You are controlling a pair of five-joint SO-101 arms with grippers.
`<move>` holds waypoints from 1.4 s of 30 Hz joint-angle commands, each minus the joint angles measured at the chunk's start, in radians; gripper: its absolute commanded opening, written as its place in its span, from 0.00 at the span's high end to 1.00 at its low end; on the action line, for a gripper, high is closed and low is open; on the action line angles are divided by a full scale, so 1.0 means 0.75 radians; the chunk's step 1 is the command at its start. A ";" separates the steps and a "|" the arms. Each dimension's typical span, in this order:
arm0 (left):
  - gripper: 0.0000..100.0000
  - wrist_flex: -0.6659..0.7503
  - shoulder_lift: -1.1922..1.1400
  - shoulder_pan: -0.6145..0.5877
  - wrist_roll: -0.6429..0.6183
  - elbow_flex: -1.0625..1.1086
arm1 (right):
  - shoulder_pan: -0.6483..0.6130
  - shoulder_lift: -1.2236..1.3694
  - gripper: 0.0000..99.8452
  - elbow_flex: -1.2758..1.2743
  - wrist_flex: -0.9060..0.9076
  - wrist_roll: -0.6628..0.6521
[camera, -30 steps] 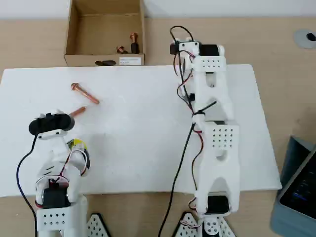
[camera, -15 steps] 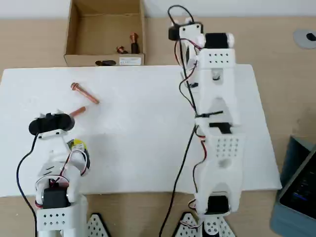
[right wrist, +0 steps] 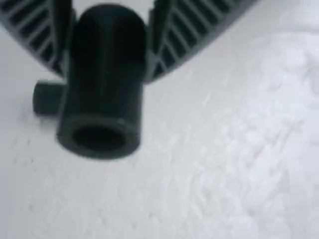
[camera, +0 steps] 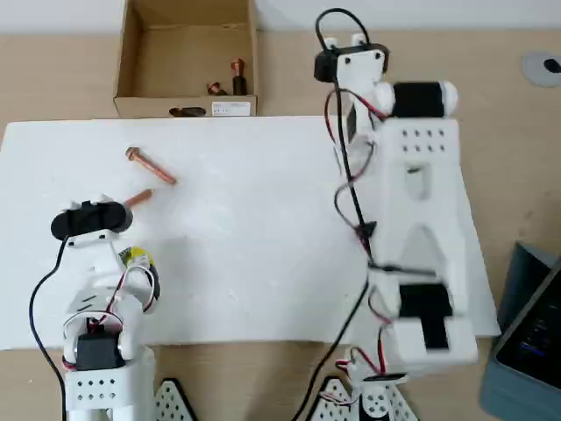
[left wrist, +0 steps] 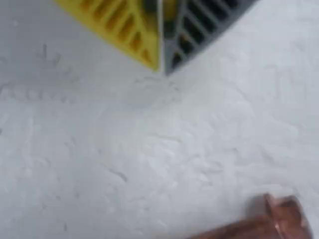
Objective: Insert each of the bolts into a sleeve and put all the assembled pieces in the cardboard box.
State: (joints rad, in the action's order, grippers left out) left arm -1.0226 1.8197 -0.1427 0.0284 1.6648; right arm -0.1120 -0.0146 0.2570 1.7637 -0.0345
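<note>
On white mat (camera: 263, 228), two bolts (camera: 151, 167)

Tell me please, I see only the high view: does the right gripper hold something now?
Observer: Yes. The right gripper is shut on a black sleeve, and the sleeve's open bore faces the wrist camera.
Operator: Is another sleeve near it?
Observer: What looks like a second sleeve lies on the white mat near the held one.
Operator: And the left gripper?
Observer: The left gripper is shut with nothing in it, close to a copper bolt.
</note>
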 commanded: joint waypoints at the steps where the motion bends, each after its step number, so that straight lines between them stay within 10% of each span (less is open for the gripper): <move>1: 1.00 0.016 0.007 0.006 0.000 -0.008 | 0.017 -0.259 0.99 -0.124 0.031 0.033; 18: 1.00 -0.274 -0.134 0.004 -0.004 -0.548 | 0.019 -1.196 0.99 -1.022 -0.256 0.166; 42: 1.00 -0.221 -2.190 0.002 -0.548 -1.960 | 0.236 -1.734 0.99 -1.560 -0.528 0.166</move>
State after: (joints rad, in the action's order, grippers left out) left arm -1.2006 0.2915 -0.1427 -0.3506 0.3268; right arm 0.0522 -1.2881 -0.9122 1.3924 0.0806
